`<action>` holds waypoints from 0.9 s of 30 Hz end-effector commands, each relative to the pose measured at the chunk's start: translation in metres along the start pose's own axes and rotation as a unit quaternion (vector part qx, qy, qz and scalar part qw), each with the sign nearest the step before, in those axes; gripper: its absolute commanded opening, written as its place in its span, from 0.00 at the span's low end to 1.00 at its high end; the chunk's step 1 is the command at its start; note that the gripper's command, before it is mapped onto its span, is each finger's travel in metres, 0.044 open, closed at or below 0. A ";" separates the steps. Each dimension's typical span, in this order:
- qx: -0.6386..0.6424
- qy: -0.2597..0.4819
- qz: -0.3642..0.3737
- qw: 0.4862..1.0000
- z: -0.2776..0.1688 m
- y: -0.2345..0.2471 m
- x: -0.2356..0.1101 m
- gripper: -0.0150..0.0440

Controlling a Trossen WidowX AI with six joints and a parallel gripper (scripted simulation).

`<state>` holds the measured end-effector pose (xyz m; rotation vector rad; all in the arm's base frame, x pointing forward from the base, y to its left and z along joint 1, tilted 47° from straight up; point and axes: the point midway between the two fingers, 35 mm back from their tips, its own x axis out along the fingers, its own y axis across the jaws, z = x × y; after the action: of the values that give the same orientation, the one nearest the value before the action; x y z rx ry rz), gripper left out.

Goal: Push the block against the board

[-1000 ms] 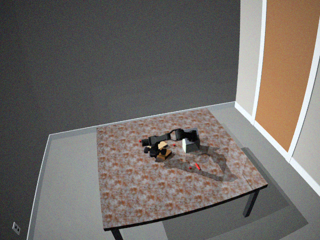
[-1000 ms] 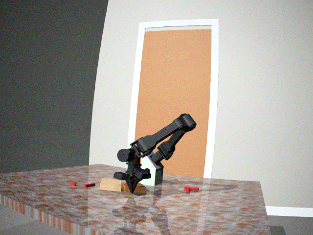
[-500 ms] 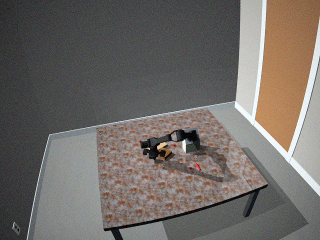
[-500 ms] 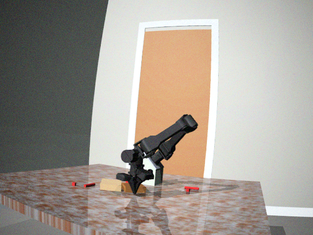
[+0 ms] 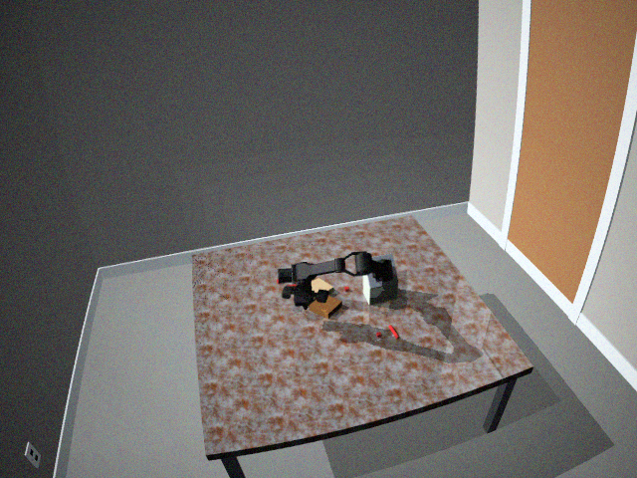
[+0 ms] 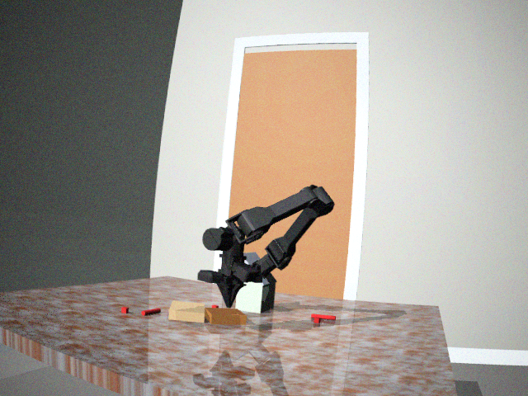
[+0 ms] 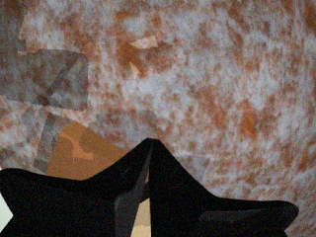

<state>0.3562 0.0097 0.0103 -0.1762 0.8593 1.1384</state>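
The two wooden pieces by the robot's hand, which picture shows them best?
The exterior view: the pale block and the darker brown board lie side by side, unobstructed. From the top, the arm covers much of them. The wrist view catches only slivers behind the shut gripper.

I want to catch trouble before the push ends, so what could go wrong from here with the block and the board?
1. The shut end effector is a narrow point raised above the darker brown piece; an off-centre push could spin it instead of sliding it square.
2. The two wooden pieces meet at an angle in the top view, so the pale piece may end up touching along a corner only.
3. Backing away low could drag either piece.
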 end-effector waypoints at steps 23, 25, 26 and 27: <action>0.374 0.009 0.004 0.927 -0.004 0.046 -0.001 0.25; 0.406 0.009 0.004 0.914 -0.005 0.050 -0.001 0.25; 0.421 0.009 0.004 0.907 -0.005 0.052 -0.002 0.25; 0.437 0.009 0.004 0.899 -0.005 0.054 -0.002 0.25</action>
<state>0.3146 0.0275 0.0242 0.4930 1.2675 0.7171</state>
